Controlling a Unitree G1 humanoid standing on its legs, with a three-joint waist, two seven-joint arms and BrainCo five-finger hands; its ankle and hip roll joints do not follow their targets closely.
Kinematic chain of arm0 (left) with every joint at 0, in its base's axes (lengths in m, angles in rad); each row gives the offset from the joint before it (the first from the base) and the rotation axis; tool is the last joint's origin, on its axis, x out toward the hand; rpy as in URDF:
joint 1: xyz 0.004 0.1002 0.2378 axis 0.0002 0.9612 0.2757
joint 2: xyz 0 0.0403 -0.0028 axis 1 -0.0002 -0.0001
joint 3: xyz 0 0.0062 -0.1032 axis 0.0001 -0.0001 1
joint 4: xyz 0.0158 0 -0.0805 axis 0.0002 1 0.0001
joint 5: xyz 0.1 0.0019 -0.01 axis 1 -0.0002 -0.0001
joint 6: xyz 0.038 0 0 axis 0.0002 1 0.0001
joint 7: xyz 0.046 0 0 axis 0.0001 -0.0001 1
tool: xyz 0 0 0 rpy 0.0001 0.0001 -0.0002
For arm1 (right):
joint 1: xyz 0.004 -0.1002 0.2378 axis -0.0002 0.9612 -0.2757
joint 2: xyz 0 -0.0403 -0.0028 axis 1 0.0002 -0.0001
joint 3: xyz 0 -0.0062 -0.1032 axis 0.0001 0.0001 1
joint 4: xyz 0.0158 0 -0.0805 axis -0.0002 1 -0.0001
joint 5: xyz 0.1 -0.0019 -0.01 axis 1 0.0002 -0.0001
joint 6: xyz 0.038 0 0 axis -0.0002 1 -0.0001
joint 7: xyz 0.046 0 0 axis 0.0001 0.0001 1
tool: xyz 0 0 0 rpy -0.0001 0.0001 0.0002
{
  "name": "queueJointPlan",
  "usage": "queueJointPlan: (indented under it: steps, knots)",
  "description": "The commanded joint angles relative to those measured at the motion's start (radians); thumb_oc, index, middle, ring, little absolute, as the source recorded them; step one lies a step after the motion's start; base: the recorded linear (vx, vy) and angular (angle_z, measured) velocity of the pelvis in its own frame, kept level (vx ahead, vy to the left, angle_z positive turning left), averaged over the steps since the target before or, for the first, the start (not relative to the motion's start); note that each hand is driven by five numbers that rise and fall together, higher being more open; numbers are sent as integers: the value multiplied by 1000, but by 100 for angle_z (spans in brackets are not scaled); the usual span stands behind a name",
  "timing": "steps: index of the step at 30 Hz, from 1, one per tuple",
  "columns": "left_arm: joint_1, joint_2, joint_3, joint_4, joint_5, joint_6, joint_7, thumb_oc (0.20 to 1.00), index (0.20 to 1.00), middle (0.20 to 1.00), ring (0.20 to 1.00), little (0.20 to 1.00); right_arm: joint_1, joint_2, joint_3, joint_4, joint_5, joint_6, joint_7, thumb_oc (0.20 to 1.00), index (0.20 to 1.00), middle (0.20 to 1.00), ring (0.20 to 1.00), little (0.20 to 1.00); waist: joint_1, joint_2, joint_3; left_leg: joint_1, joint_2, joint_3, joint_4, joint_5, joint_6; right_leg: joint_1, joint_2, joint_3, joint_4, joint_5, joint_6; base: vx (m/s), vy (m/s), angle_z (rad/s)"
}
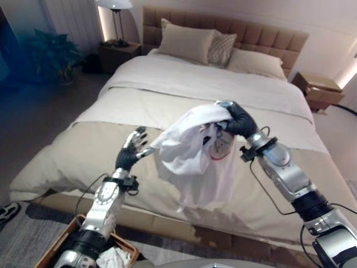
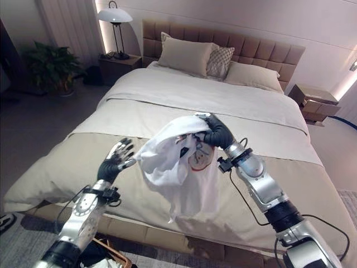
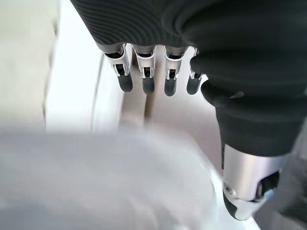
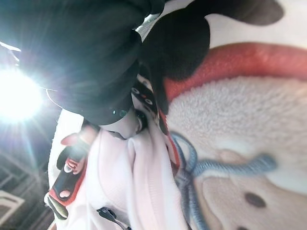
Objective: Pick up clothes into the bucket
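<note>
Right hand [image 2: 218, 133] raised above the bed [image 2: 167, 106], fingers curled tight round a bunched top part of the white garment [image 2: 181, 167]. Cloth hanging down from that grip in loose folds, clear of the bedcover, a red-and-dark printed patch [image 2: 196, 159] facing outward just under the hand. Seen close from the right wrist: white fabric with red trim and a stitched blue cord lying on a pale, fuzzy patch.

Left hand [image 2: 114, 156] held up just beside the hanging garment's left edge, fingers [image 3: 146, 81] straight and spread, thumb apart, holding nothing. Cannot tell whether the fingertips touch the cloth. White fabric spread below them in the left wrist view.

Below the left arm, at the foot of the bed, a wooden-rimmed bucket [image 1: 53, 245] on the floor, with some pale cloth [image 1: 114, 258] already inside.

Further off: beige pillows [image 2: 189, 56] against the padded headboard [image 2: 245, 44], a lamp [image 2: 115, 17] on the bedside stand, a potted plant [image 2: 50, 67] near it, another small stand [image 2: 315, 99] on the bed's far side.
</note>
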Motion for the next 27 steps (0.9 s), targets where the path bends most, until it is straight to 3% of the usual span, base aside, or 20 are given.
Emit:
queueJointPlan:
  steps: [1,6,11,14,17,22,23,24,25,27]
  knots:
    - [-128,33,-47,-17,-39,-12,-73,1000,1000,1000,1000,1000,-94,15,-7,-73,82,-35,7,200,200,200,200,200,10,0,-31,-2,36,-40,47,-51,7,-13,-46,3,86,-16,52,0,0,0]
    - [-183,-13,-133,70,-142,45,-128,1000,1000,1000,1000,1000,-108,37,31,-79,114,-29,25,200,200,200,200,200,-6,3,-43,8,36,-34,41,-51,7,-12,-45,11,81,-11,54,15,5,-4]
    - [-214,-62,-226,128,-303,158,-243,1000,1000,1000,1000,1000,-131,60,67,-78,140,-27,38,200,200,200,200,200,-27,5,-56,16,34,-25,37,-56,10,-15,-45,22,79,-4,59,9,2,-2]
    - [-220,-64,-257,150,-332,193,-287,1000,1000,1000,1000,1000,-137,66,76,-72,149,-27,44,200,200,200,200,200,-34,5,-60,20,34,-22,36,-58,10,-17,-46,26,79,-3,60,13,6,-7]
    - [-214,-76,-314,185,-389,279,-394,1000,1000,1000,1000,1000,-158,75,90,-64,165,-24,62,200,200,200,200,200,-48,6,-67,25,34,-14,33,-61,9,-22,-46,39,78,-2,62,10,4,-4]
    - [-187,-77,-338,200,-390,297,-455,1000,1000,1000,1000,1000,-162,83,78,-48,186,-20,82,200,200,200,200,200,-53,7,-73,28,34,-8,34,-64,10,-26,-45,45,79,-4,61,10,-1,-9]
    - [-184,-77,-342,202,-384,296,-461,586,586,586,586,586,-164,84,76,-47,186,-20,86,200,200,200,200,200,-53,7,-73,28,34,-7,34,-63,9,-26,-45,44,78,-3,61,0,-5,-13]
    - [-184,-77,-342,202,-384,296,-461,586,586,586,586,586,-164,84,76,-47,186,-20,86,200,200,200,200,200,-53,7,-73,28,34,-7,34,-63,9,-26,-45,44,78,-3,61,1,-4,-8]
    - [-184,-84,-346,214,-371,288,-464,200,200,200,200,200,-166,86,69,-43,188,-20,85,200,200,200,200,200,-54,7,-73,28,34,-7,34,-64,10,-26,-46,45,79,-3,60,0,0,0]
    - [-181,-101,-341,230,-362,283,-465,200,200,200,200,200,-169,100,61,-35,189,-21,85,200,200,200,200,200,-55,7,-75,28,35,-6,36,-64,10,-26,-45,46,80,-3,59,0,0,0]
